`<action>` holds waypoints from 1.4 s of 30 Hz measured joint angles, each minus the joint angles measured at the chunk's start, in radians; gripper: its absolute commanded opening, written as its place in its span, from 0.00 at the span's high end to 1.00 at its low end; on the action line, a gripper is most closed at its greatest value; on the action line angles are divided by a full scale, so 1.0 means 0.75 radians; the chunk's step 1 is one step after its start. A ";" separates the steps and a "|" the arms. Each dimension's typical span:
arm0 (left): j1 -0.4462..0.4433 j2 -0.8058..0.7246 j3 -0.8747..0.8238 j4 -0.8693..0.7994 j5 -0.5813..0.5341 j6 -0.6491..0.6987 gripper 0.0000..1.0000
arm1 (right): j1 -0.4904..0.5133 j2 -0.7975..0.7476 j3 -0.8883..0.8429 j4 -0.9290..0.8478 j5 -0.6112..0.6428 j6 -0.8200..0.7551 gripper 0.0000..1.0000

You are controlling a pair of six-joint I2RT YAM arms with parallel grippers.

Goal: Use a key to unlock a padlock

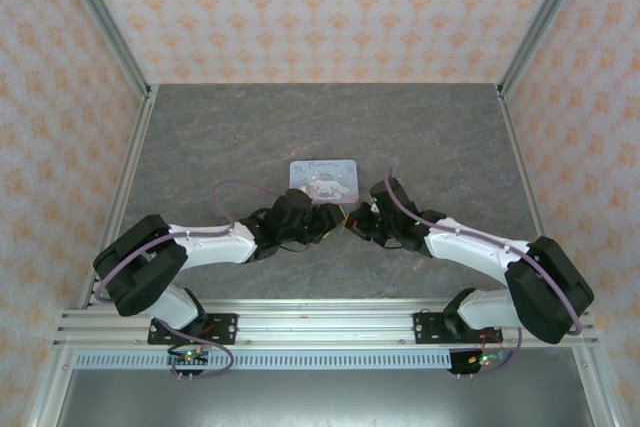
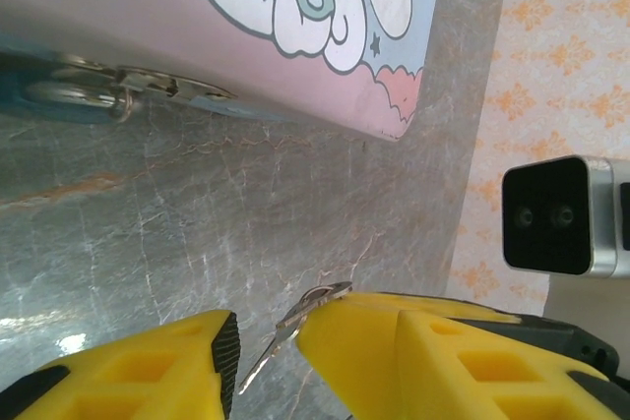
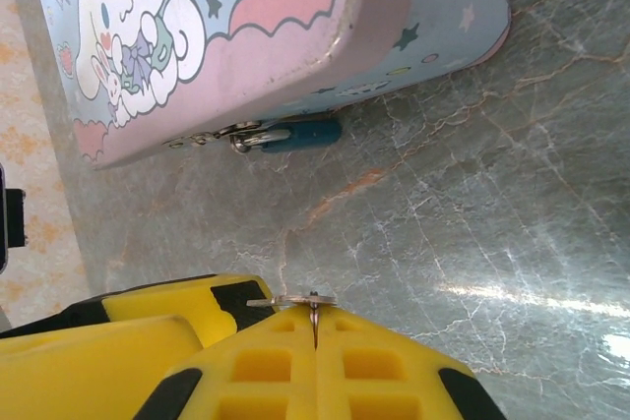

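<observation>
Pinching the key [image 3: 292,299] edge-on in the right hand [image 3: 313,327], pads pressed together on the thin metal. Flanking that same key with the left hand [image 2: 266,346], fingers part spread, a gap showing beside it. Hanging from the hasp on the near side of the tin [image 3: 295,27], low against the desk [image 3: 492,194], just far of both hands: the padlock [image 3: 300,133]. Probably light, stiff and slick, so easily twisted or dropped. Better gripped flat across the bow, leaving the blade free; steady the padlock by its blue body.
</observation>
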State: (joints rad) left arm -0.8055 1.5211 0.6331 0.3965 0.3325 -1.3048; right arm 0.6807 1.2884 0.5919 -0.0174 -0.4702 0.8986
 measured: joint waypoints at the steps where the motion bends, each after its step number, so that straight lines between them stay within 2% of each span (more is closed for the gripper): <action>1: 0.000 0.006 0.000 0.013 -0.002 -0.009 0.55 | -0.002 -0.003 -0.006 0.010 -0.004 0.006 1.00; 11: 0.000 0.033 0.000 0.068 -0.035 -0.054 0.65 | -0.014 -0.039 -0.064 0.068 -0.027 0.053 1.00; 22: -0.007 0.053 0.000 0.102 -0.040 -0.076 0.66 | -0.023 -0.045 -0.076 0.111 -0.038 0.084 1.00; 32: -0.023 0.077 0.000 0.125 -0.045 -0.080 0.81 | -0.038 -0.045 -0.091 0.139 -0.051 0.095 1.00; 38: -0.023 0.081 0.000 0.127 -0.046 -0.080 0.86 | -0.045 -0.045 -0.104 0.151 -0.063 0.099 1.00; 42: -0.023 0.084 0.000 0.128 -0.047 -0.079 0.95 | -0.049 -0.045 -0.107 0.150 -0.067 0.100 1.00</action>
State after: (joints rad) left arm -0.8230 1.5841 0.6331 0.4927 0.2974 -1.3643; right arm 0.6437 1.2545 0.5114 0.0952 -0.5201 0.9733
